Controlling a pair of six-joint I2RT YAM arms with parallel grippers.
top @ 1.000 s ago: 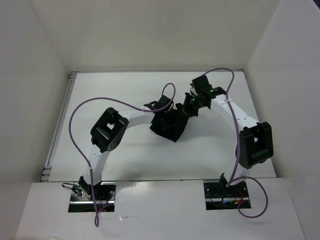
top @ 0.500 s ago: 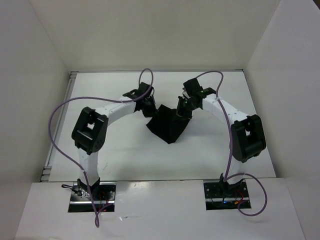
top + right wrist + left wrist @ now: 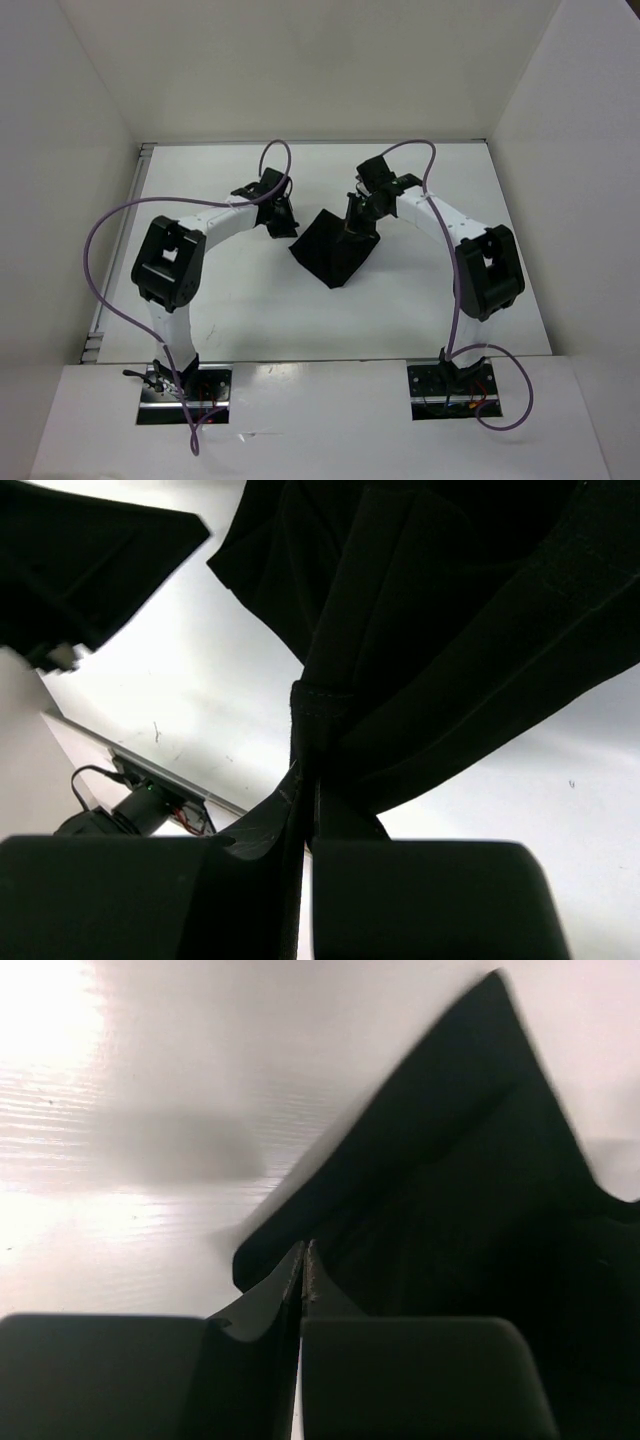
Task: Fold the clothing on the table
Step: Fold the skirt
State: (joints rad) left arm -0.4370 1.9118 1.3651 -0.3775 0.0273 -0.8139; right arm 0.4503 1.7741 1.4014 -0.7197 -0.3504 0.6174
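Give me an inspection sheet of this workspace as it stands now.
Surface: matte white table, with a metal edge strip along its left side.
Job's things: black clothing, bunched into an uneven wedge near the table's middle, not folded flat.
Clutter: nothing seen.
Grippers: left pincer shut at the clothing's edge, grip unclear; right pincer shut on a gathered fold of the clothing.
Cables: purple cables loop along each arm, neither lying on the clothing.
Surroundings: plain white walls on three sides.
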